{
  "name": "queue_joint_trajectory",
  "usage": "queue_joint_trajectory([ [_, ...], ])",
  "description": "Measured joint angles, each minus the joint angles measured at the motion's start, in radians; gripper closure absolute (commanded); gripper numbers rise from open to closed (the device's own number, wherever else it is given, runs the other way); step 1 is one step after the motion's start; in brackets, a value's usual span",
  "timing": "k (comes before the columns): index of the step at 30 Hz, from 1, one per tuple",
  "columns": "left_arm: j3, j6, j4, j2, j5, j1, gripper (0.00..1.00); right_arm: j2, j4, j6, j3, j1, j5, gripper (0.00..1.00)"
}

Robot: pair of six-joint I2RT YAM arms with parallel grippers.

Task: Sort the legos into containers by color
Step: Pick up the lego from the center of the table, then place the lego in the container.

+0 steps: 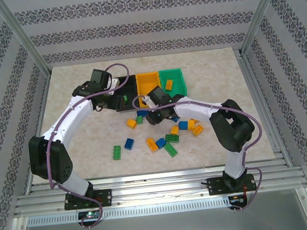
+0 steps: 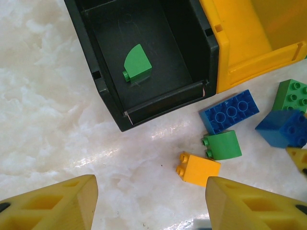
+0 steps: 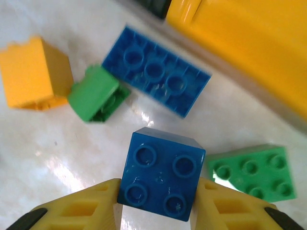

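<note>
step in hand: looks like the right gripper (image 3: 158, 191) is grabbing the blue square brick (image 3: 160, 179) off the table (image 1: 220, 76)
right fingers: pulled in narrow, one yellow pad against each side wall of that brick, so I'd call it gripped
left gripper (image 2: 151, 201): fingers spread wide with nothing between them, hanging over bare table just in front of the black bin (image 2: 108, 96)
where the brick is: middle of the table, just in front of the yellow bin (image 3: 249, 43); the bins sit toward the far edge
doing it well: I'd go straight up first. A flat green brick (image 3: 252, 172) lies just beside it and a long blue brick (image 3: 156, 72) is near, so any sideways drag would shove them. Keep the pads flat on the walls so it can't twist.
where it goes: my guess is the yellow bin, since black and the green bin (image 1: 172, 76) are spoken for. The left arm hangs near there, so mind it.
how the brick looks: glossy deep blue, square top, four studs facing up, hard smooth sides
heads up: a green quarter-round piece (image 2: 136, 62) lies in the black bin, right colour I reckon
</note>
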Motion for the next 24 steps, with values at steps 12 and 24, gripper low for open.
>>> queue_joint_trajectory([
  [12,0.0,0.0,0.0,0.0,0.0,0.0,0.39,0.1,0.045,0.101,0.264,-0.134,-0.012,0.42],
  [24,0.0,0.0,0.0,0.0,0.0,0.0,0.39,-0.072,0.048,0.104,-0.053,-0.065,-0.014,0.42],
])
